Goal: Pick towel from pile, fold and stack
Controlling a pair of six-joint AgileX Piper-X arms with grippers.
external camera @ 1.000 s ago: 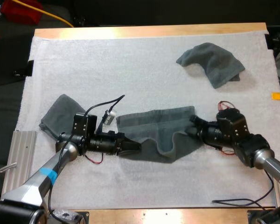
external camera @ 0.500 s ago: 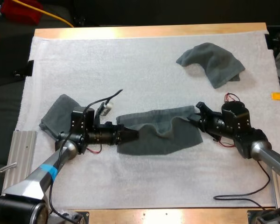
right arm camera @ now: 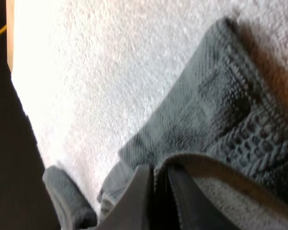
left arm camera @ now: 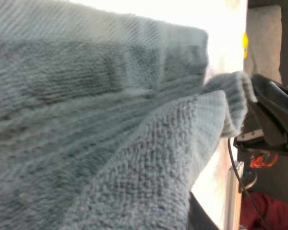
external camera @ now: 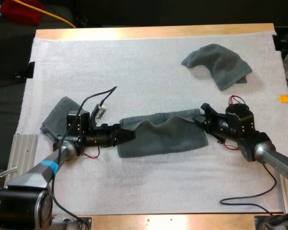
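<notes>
A dark grey-green towel [external camera: 163,136] lies stretched across the middle of the mat, folded lengthwise, between my two grippers. My left gripper [external camera: 128,135] is shut on its left end. My right gripper [external camera: 204,120] is shut on its right end. The left wrist view looks along the towel [left arm camera: 110,120] to the right gripper [left arm camera: 271,120] at its far corner. In the right wrist view my gripper [right arm camera: 158,171] pinches the towel's edge [right arm camera: 216,110] between its two fingers. A crumpled towel [external camera: 218,64] lies at the far right of the mat.
A folded towel [external camera: 55,122] rests at the mat's left side, partly under my left arm. A metal rail [external camera: 19,160] runs along the table's left edge. Loose cable [external camera: 249,201] trails on the mat near the front right.
Both grippers moved away from the front edge, the left one also drawing back leftward. The towel's sagging front fold has pulled out flatter and straighter between them.
</notes>
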